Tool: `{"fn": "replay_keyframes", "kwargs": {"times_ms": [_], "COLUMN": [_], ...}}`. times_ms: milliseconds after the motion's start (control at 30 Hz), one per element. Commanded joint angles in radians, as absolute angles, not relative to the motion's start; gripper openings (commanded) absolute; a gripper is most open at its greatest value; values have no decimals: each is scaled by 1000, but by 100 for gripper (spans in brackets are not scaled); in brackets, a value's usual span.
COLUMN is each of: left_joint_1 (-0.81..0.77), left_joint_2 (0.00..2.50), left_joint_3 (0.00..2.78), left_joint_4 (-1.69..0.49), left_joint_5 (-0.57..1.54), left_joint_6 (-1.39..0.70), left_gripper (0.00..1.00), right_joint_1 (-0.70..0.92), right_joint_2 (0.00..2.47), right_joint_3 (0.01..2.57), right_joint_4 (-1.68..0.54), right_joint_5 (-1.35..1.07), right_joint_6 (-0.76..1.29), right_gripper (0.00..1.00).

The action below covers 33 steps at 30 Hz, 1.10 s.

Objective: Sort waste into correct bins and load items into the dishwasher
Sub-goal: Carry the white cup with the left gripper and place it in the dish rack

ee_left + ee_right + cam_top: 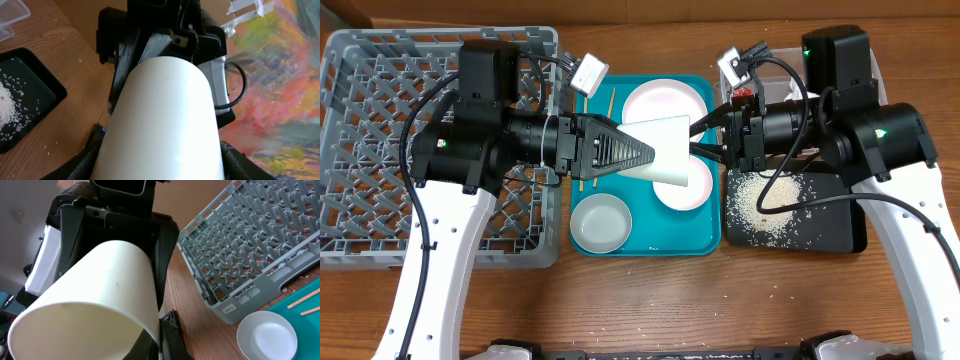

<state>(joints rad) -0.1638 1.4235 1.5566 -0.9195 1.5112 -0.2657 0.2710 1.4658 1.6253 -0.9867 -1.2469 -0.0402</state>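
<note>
2 arms at 1 white cup (672, 150), held sideways in the air over a teal tray (712, 238). Clamped at its closed end by the left end effector (638, 152), with fingers (87, 155) tight on both flanks in the left wrist view, bases cut off by the bottom edge. Open mouth turned toward the right end effector (702, 137), somewhat parted at the rim; impossible to tell whether pinching it or merely close. Both dark fingers (172, 335) partly visible in the right wrist view, one on each side of the cup's rim.

On the tray: a plate (665, 100), a second plate (692, 192) partly covered by the cup, a small bowl (600, 222), and chopsticks (608, 103) half hidden by the left arm. Left of the tray on the desk (640, 300), a grey rack (380, 110). Right of it, a black tray (835, 235) scattered with rice (760, 200). Behind the right arm, a clear tub (772, 62), mostly blocked. At its edge a red scrap (745, 95), too small to identify, inside or outside unclear.
</note>
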Motion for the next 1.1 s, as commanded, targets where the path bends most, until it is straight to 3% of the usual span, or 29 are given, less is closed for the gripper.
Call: {"fn": "replay_keyframes", "kwargs": {"times_ms": [0,33,100,167,367,467,633,833,933,1067], "left_joint_1": [-155,-155,-143,-114,68,191,228,230,253,351], "left_joint_2": [1417,1417,1417,1415,1394,1391,1399,1412,1413,1414], "left_joint_3": [1560,1560,1560,1560,1561,1560,1559,1522,1456,1301], "left_joint_4": [-918,-919,-924,-949,-1150,-1277,-1345,-1379,-1367,-1275], "left_joint_5": [1497,1471,1403,1332,1015,610,73,-95,-198,-134], "left_joint_6": [-258,-259,-270,-271,-273,-289,-406,-450,-495,-494], "left_gripper": [56,55,52,51,49,49,49,49,56,57], "right_joint_1": [273,272,256,226,91,72,102,119,119,119], "right_joint_2": [1465,1464,1460,1453,1417,1413,1418,1418,1418,1418], "right_joint_3": [1639,1640,1640,1640,1640,1639,1638,1637,1637,1637], "right_joint_4": [-986,-986,-986,-987,-1023,-1108,-1195,-1228,-1242,-1256], "right_joint_5": [-1232,-1231,-1231,-1221,-1193,-1030,-766,-733,-733,-733], "right_joint_6": [-52,-53,-52,-48,4,59,83,83,83,83], "right_gripper": [29,46,57,62,64,67,71,72,72,72]}}
